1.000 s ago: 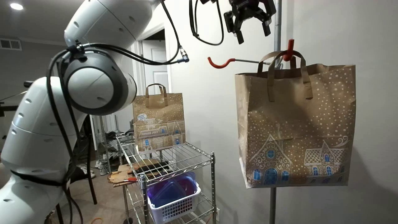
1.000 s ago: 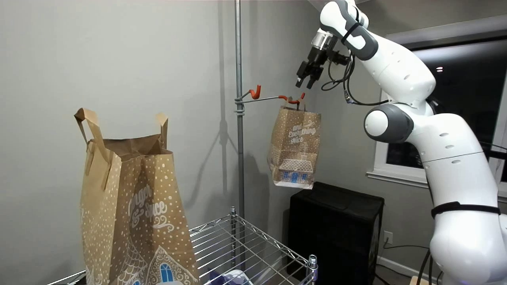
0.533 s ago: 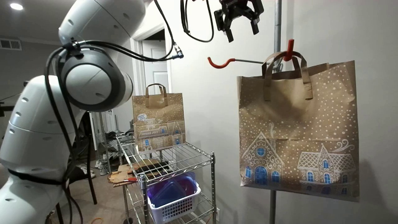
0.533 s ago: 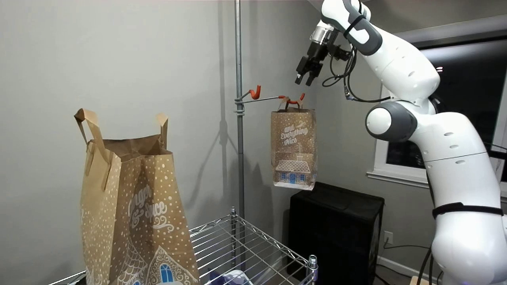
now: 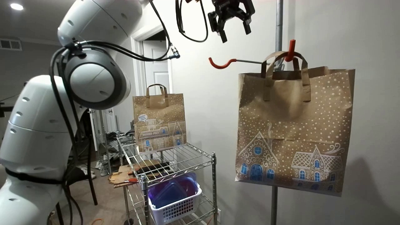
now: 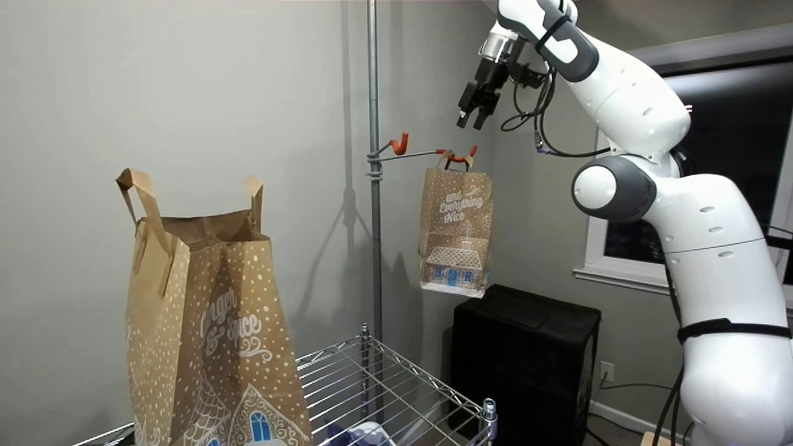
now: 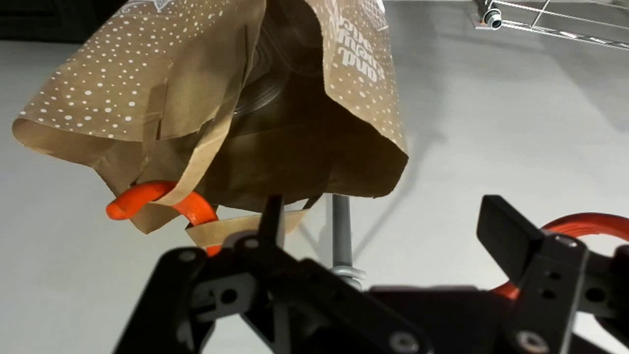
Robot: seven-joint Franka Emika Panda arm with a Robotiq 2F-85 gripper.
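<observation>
Hanging from a red hook [image 5: 292, 48] below parted, empty jaws, the paper bag [image 5: 293, 131] looked placed, nothing evidently left.

I'd take this for a room in somebody's home: plain grey walls [image 6: 186, 93], a white panelled door [image 5: 154, 53], a recessed light [image 5: 16, 6] overhead, an air vent [image 5: 10, 44] high up, a wall outlet [image 6: 607, 371] near the floor [image 5: 106, 200], and a white-silled window [image 6: 737, 124] with dark glass. Loose clutter [image 5: 107, 159], too small to sort out, lies heaped beyond a chrome wire rack [image 5: 214, 175] that carries a white plastic basket [image 5: 176, 211] low down, while the big white robot arm [image 6: 718, 279] would look more natural in a lab.
</observation>
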